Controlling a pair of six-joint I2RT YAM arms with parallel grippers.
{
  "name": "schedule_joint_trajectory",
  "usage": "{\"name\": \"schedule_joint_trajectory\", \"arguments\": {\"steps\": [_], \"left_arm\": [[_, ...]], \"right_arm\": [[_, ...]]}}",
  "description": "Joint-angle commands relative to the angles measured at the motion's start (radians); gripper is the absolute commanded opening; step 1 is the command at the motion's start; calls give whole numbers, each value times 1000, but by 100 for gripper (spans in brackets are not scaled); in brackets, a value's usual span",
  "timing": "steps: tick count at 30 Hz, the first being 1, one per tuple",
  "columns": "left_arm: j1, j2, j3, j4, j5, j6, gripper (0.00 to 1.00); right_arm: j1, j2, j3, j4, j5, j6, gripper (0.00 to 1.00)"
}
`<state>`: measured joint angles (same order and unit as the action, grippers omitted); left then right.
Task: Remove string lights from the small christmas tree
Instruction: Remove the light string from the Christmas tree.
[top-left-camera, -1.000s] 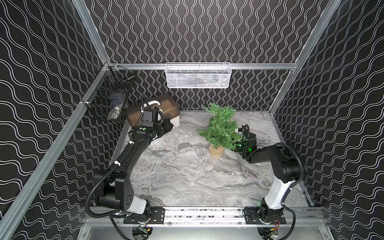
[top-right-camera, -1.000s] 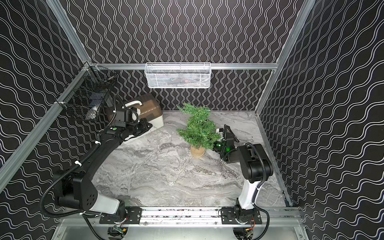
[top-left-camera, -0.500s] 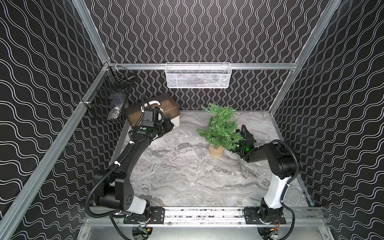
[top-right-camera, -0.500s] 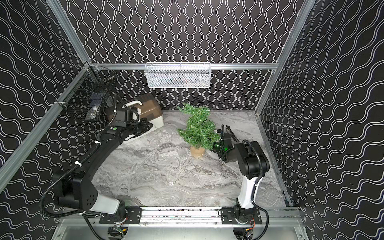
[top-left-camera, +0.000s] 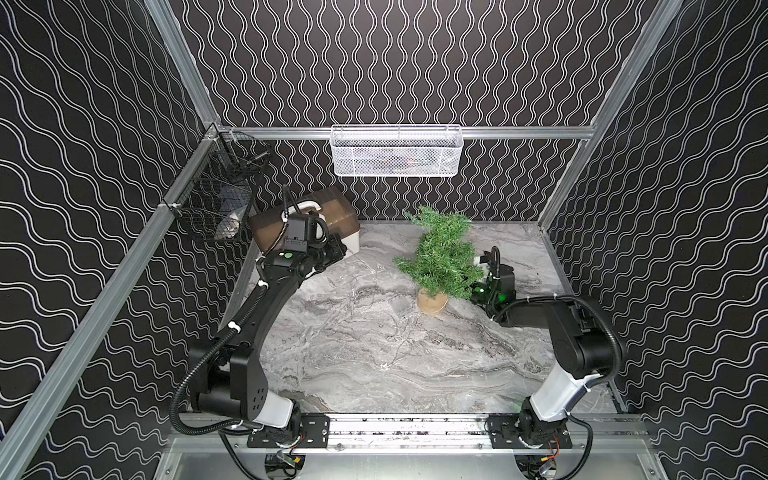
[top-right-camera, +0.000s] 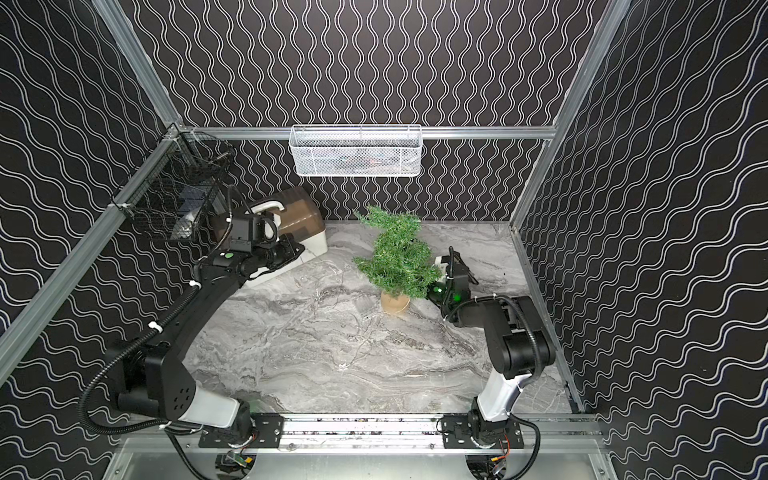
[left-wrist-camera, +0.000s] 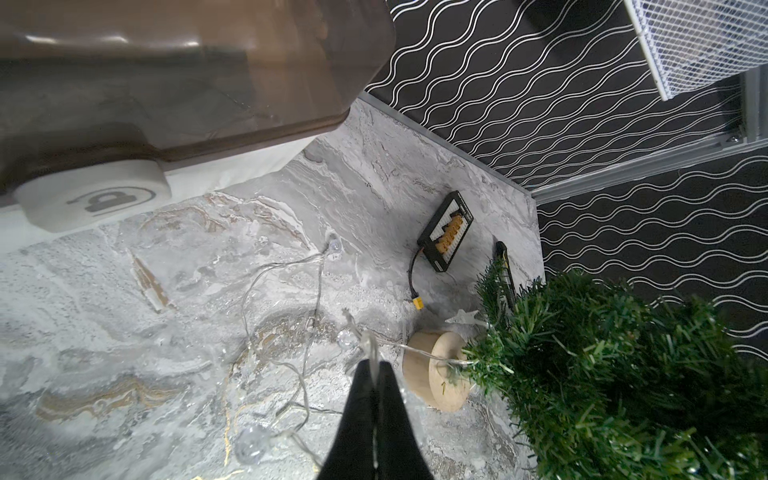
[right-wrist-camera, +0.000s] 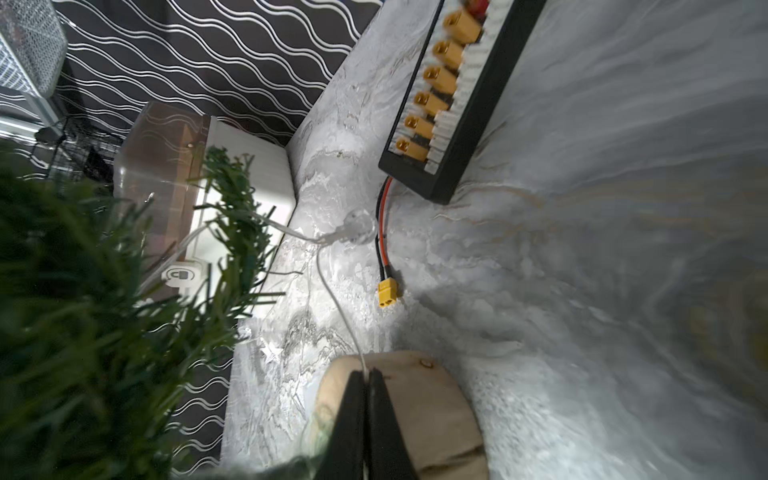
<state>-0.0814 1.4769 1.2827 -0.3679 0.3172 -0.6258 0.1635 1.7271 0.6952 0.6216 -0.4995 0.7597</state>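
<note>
The tree (top-left-camera: 440, 257) stands on the bench (top-left-camera: 374, 374) toward the back, near the middle. The box (top-left-camera: 332, 216) sits in the back left corner. The lights (left-wrist-camera: 249, 445) trail over the bench between them and before the tree. A board (left-wrist-camera: 446, 230) lies behind the tree, near the back wall. A back basket (top-left-camera: 397, 151) hangs above, and a side basket (top-left-camera: 216, 199) hangs at the left.

1. One small christmas tree (top-left-camera: 440, 257) on the desk (top-left-camera: 374, 374).
2. One run of string lights (right-wrist-camera: 357, 226), trailing from the tree; three clear bulbs can be counted in the left wrist view.
3. One storage box (top-left-camera: 328, 216), well apart from the tree.
4. Two mesh baskets (top-left-camera: 395, 151), hung higher than the tree: one white, one black.
5. One connector board (left-wrist-camera: 446, 230) near the tree, with six yellow sockets (right-wrist-camera: 432, 79); one loose yellow plug (right-wrist-camera: 387, 293).
6. One white star (left-wrist-camera: 465, 318), beside the tree's base.
7. Two robot arms (top-left-camera: 266, 307), one on each side of the tree.
</note>
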Motion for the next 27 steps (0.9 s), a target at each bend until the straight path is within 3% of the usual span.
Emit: {"name": "schedule_joint_trajectory", "arguments": {"steps": [1, 16, 24, 27], "left_arm": [[14, 1, 7, -9, -15, 29, 0], [43, -4, -13, -1, -5, 29, 0], [33, -9, -54, 61, 48, -7, 0], [15, -5, -65, 69, 43, -8, 0]], "right_arm": [[-19, -53, -19, -99, 44, -44, 0], [-128, -216, -53, -223, -100, -5, 0], [-132, -186, -54, -299, -134, -4, 0], [-125, -115, -80, -205, -163, 43, 11]]}}
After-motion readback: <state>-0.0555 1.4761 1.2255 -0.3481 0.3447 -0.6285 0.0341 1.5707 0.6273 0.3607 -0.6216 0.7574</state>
